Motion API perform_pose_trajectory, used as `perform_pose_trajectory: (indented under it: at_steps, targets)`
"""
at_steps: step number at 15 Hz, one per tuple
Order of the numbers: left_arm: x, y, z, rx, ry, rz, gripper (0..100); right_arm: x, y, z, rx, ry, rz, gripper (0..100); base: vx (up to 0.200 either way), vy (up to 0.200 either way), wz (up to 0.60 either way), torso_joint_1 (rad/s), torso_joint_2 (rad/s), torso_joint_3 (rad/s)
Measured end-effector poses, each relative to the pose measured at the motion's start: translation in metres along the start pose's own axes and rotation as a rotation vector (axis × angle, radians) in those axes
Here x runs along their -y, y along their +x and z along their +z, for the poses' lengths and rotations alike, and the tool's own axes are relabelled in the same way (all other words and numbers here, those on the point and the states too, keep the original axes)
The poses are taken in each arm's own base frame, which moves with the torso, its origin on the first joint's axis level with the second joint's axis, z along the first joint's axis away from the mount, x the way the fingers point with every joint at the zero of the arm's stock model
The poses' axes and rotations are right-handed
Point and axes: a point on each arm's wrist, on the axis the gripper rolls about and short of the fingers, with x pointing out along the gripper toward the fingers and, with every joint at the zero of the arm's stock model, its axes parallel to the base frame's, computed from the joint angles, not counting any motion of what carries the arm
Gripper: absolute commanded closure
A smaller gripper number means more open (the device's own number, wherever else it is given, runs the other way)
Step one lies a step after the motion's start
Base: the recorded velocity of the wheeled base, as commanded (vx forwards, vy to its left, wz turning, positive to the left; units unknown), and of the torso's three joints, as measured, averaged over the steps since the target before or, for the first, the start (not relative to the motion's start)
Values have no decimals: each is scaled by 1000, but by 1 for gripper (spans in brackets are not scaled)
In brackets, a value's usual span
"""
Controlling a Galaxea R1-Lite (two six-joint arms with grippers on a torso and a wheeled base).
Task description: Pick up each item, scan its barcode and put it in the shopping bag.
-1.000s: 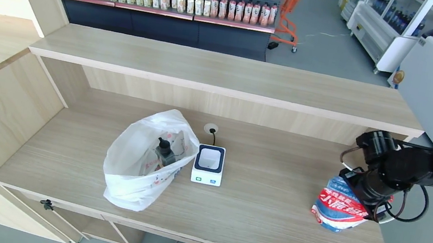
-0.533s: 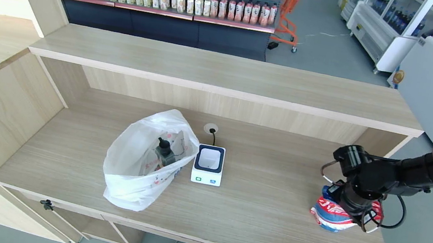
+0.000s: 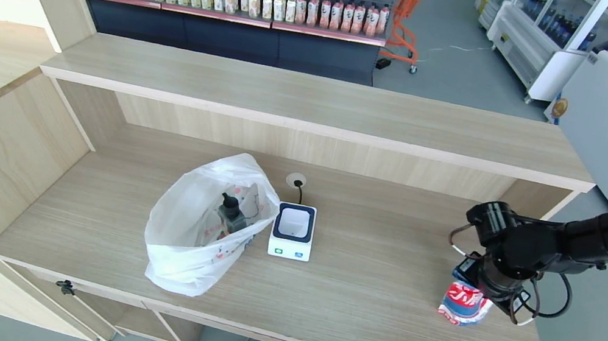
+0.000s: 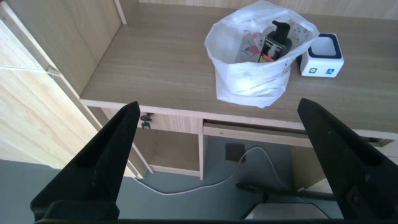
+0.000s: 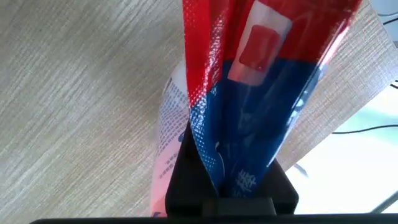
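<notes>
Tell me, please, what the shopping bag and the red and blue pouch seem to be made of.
The shopping bag looks like thin white plastic film: crumpled, with contents showing through. The pouch looks like glossy printed plastic film, perhaps laminated: it creases and shines.

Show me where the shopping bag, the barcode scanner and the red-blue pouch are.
shopping bag (image 3: 184,261), head view, its white front wall.
barcode scanner (image 3: 290,246), head view, its white front face.
red-blue pouch (image 3: 462,301), head view, its red lower part.
</notes>
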Motion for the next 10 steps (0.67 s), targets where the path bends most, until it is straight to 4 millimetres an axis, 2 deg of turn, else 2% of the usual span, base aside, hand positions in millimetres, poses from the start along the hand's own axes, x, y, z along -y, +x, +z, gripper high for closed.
perform_pose_trajectory:
  at_steps: [2,5,7,10]
  targets:
    - [0,0,0,0,0,0,0,-2,-26,11,-49,-43,141,100,0,0,0,0,0,0]
    - [0,0,0,0,0,0,0,10,-91,29,-169,-239,536,100,0,0,0,0,0,0]
    - [0,0,0,0,0,-1,0,35,-132,30,-219,-536,907,100,0,0,0,0,0,0]
    - [0,0,0,0,0,0,0,79,-162,6,-114,-959,1357,100,0,0,0,0,0,0]
